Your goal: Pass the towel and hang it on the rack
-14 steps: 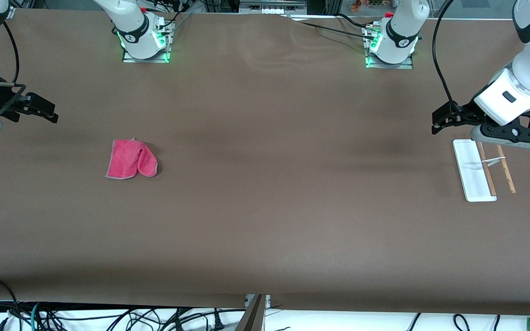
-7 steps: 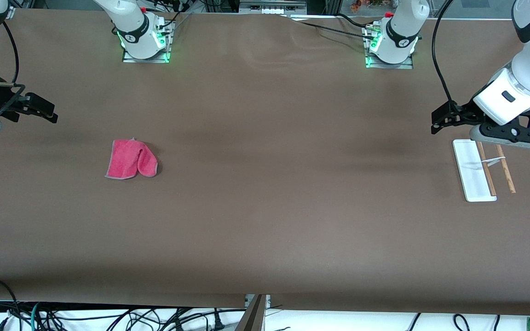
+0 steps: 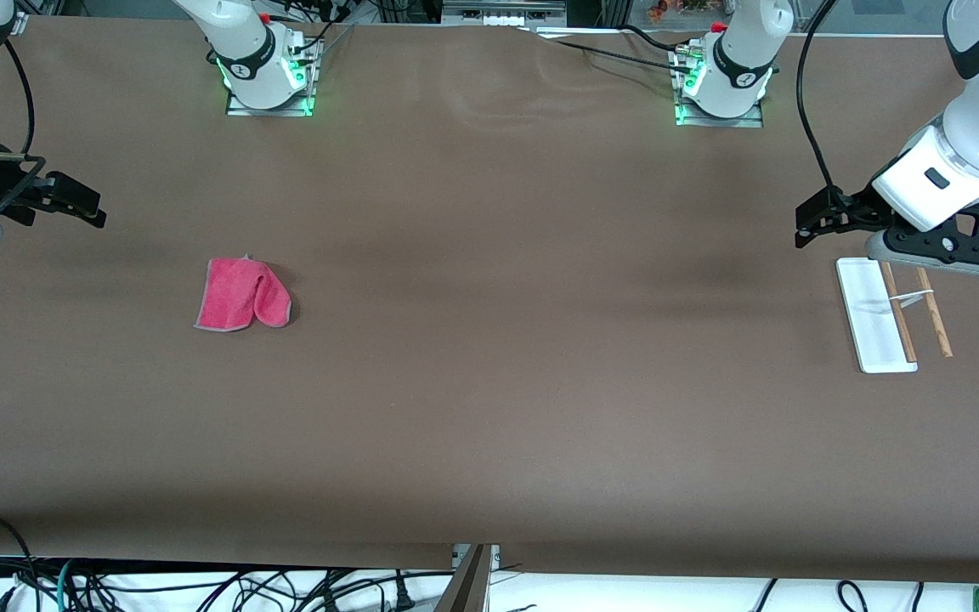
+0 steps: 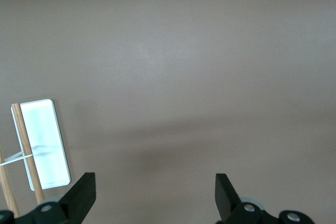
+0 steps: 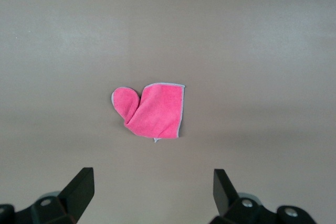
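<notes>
The pink-red towel lies folded on the brown table toward the right arm's end; it also shows in the right wrist view. The rack, a white base with two brown rods and a thin white crosspiece, lies toward the left arm's end and also shows in the left wrist view. My right gripper is open and empty, up over the table's end, apart from the towel; it also shows in its wrist view. My left gripper is open and empty; its hand is over the rack's end.
The two arm bases stand at the table's edge farthest from the front camera. Black cables hang from the left arm. Bare brown tabletop lies between the towel and the rack.
Both arms have drifted only very slightly. The towel and the rack have not moved.
</notes>
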